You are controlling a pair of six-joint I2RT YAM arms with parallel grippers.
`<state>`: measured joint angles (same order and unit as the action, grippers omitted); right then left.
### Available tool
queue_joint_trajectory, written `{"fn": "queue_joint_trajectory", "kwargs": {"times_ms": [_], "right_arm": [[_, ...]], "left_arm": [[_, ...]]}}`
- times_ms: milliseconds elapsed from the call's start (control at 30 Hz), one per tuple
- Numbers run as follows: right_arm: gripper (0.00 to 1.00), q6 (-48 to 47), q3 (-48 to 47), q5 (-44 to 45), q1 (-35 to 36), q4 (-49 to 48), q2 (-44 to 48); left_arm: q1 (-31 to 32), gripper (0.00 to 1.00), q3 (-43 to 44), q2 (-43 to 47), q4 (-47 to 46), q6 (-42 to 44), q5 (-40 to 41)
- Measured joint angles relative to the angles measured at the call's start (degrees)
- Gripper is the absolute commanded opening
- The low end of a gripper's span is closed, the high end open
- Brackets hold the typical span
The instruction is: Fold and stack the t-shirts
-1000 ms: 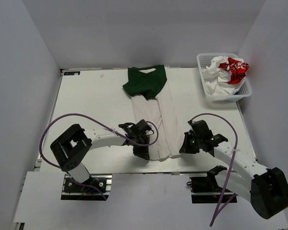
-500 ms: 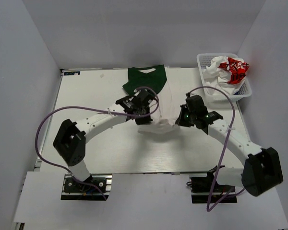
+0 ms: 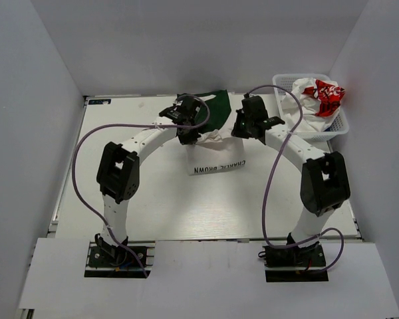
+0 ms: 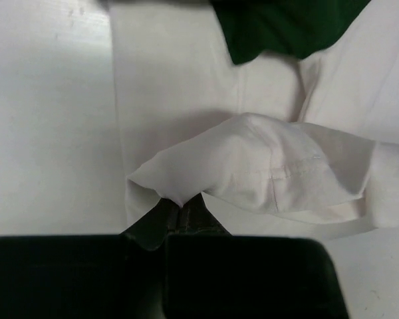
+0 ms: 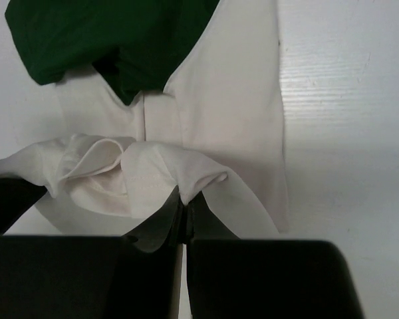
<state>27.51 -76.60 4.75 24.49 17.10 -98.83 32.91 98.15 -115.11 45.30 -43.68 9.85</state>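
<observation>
The off-white t-shirt [image 3: 216,161] with dark green sleeves lies at the table's far middle, its bottom half doubled up over the top so dark lettering shows. My left gripper [image 3: 189,138] is shut on the hem's left corner [image 4: 161,186]. My right gripper [image 3: 240,131] is shut on the hem's right corner [image 5: 193,179]. Both hold the hem just short of the green sleeves [image 3: 215,109], which also show in the left wrist view [image 4: 286,26] and the right wrist view [image 5: 100,33]. The white t-shirt with red print [image 3: 319,98] lies crumpled in a basket. The blue t-shirt is out of view.
A white plastic basket [image 3: 284,126] stands at the table's far right corner. White walls close in the table [image 3: 133,193] at the back and sides. Purple cables loop off both arms over the table.
Both grippers have carried the shirt's bottom hem from the near edge up to the far end, folding the shirt in half. The lettering now faces up.
</observation>
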Motion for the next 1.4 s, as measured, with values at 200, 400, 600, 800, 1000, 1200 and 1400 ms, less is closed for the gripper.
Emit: {"fn": "queue_joint_trajectory", "kwargs": {"times_ms": [200, 400, 600, 800, 1000, 1200, 1400], "right_arm": [[0.00, -1.57, -7.61, -0.20, -1.79, 0.20, -8.00], [0.00, -2.36, -12.28, -2.36, -3.26, 1.66, -14.80], [0.36, -2.56, -16.44, -5.44, -4.09, 2.62, -19.32], [0.90, -4.55, -19.17, -9.16, -4.55, 2.38, -19.47], [0.90, -6.19, -11.63, -13.38, -4.48, -0.04, -14.71], [0.90, -7.08, -3.74, -20.11, -3.52, -1.79, -10.71], [0.90, -7.15, -9.25, -25.22, -1.07, -4.02, -16.04]], "left_arm": [[-1.16, 0.00, 5.62, -5.86, -1.97, 2.73, -1.88], [-2.51, 0.00, 6.93, -9.31, -1.97, 3.61, -3.10], [-4.57, 0.62, 8.68, -10.64, -1.79, 5.20, -5.42], [-5.53, 1.00, 12.15, -11.10, -2.51, 6.93, -6.95], [-5.29, 1.00, 2.51, -5.70, -5.18, 7.28, -7.56], [-4.74, 1.00, -9.90, 1.70, -7.08, 7.23, -9.55], [-4.48, 1.00, -14.64, 4.20, -8.00, 6.80, -10.84]]}}
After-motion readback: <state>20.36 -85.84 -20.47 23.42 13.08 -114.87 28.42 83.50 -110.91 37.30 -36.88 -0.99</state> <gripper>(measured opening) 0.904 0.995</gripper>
